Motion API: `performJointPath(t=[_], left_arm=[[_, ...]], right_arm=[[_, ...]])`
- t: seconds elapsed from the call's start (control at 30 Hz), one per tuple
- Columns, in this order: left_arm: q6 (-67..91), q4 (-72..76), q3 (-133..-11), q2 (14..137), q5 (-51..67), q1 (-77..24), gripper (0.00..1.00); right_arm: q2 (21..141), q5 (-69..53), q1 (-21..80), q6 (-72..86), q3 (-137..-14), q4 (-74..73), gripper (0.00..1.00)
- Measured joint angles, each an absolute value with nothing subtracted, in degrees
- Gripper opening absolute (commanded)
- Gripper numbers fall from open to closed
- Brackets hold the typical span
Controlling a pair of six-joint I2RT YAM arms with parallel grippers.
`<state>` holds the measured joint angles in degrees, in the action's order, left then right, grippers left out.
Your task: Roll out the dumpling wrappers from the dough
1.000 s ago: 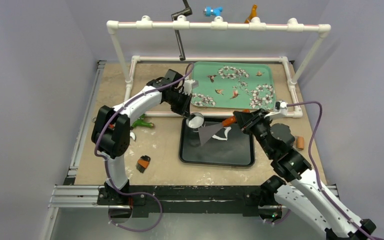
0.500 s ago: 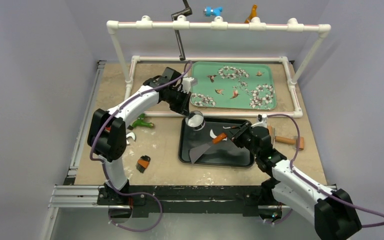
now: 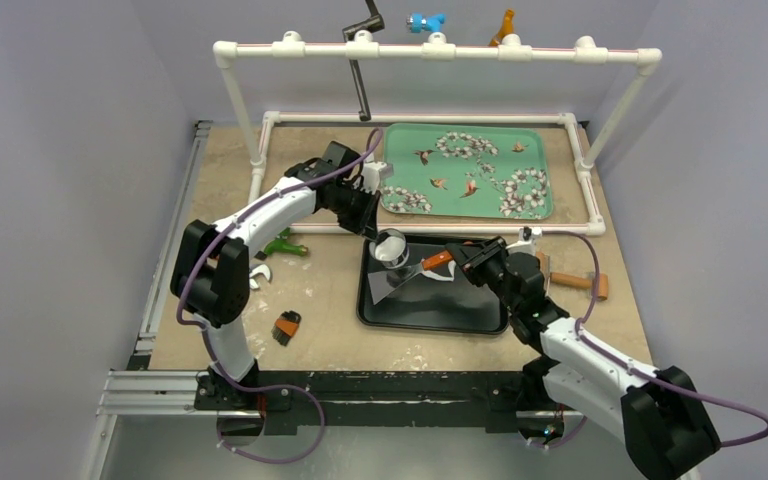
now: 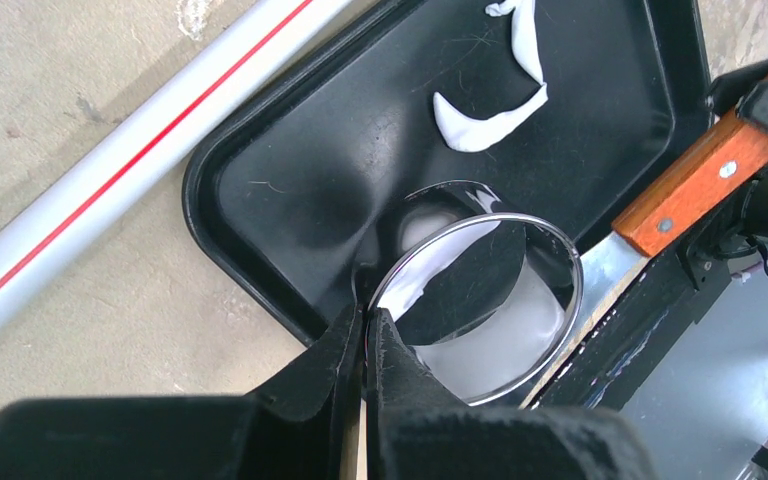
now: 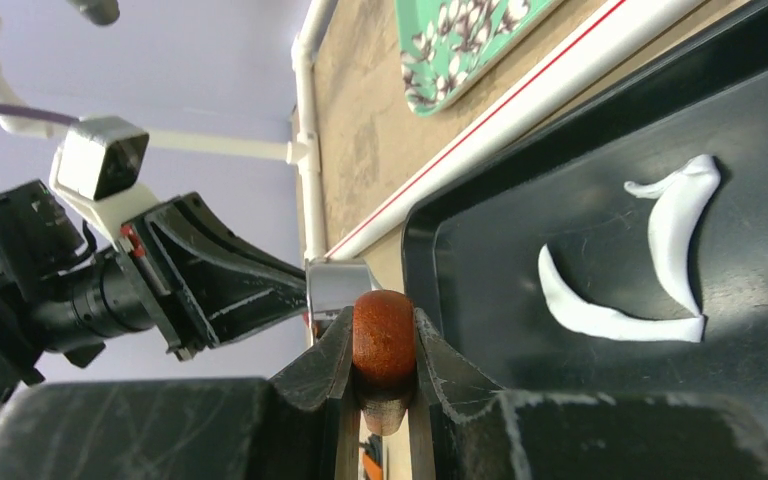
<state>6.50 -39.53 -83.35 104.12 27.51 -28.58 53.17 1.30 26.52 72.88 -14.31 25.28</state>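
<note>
My left gripper (image 3: 384, 237) is shut on the rim of the metal ring cutter (image 3: 393, 247) and holds it over the far left corner of the black tray (image 3: 480, 318). In the left wrist view the fingertips (image 4: 352, 335) pinch the ring (image 4: 550, 262). A pale white patch (image 4: 490, 345) shows inside it; I cannot tell whether it is a wrapper or the ring's wall. My right gripper (image 3: 457, 257) is shut on the wooden handle (image 5: 384, 335) of a spatula, whose metal blade (image 3: 392, 285) lies just under the ring. Two curved white scraps (image 4: 495, 100) lie on the tray.
A green flowered tray (image 3: 465, 170) sits at the back inside a white PVC pipe frame (image 3: 430, 50). A wooden-handled tool (image 3: 580, 282) lies right of the black tray. A green tool (image 3: 285, 245), a metal wrench (image 3: 260, 272) and an orange-black item (image 3: 286, 325) lie to the left.
My right arm has moved down, lowering the spatula. My left gripper has kept the ring at about the same height.
</note>
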Motion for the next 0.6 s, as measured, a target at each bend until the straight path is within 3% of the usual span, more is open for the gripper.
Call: performJointPath(t=[0.6], left_arm=[[7.0,-37.2,-79.1,100.5,30.5,-29.7,0.0]], right_arm=[[56.3,5.5,24.3,74.8,-12.4,26.4,0.0]])
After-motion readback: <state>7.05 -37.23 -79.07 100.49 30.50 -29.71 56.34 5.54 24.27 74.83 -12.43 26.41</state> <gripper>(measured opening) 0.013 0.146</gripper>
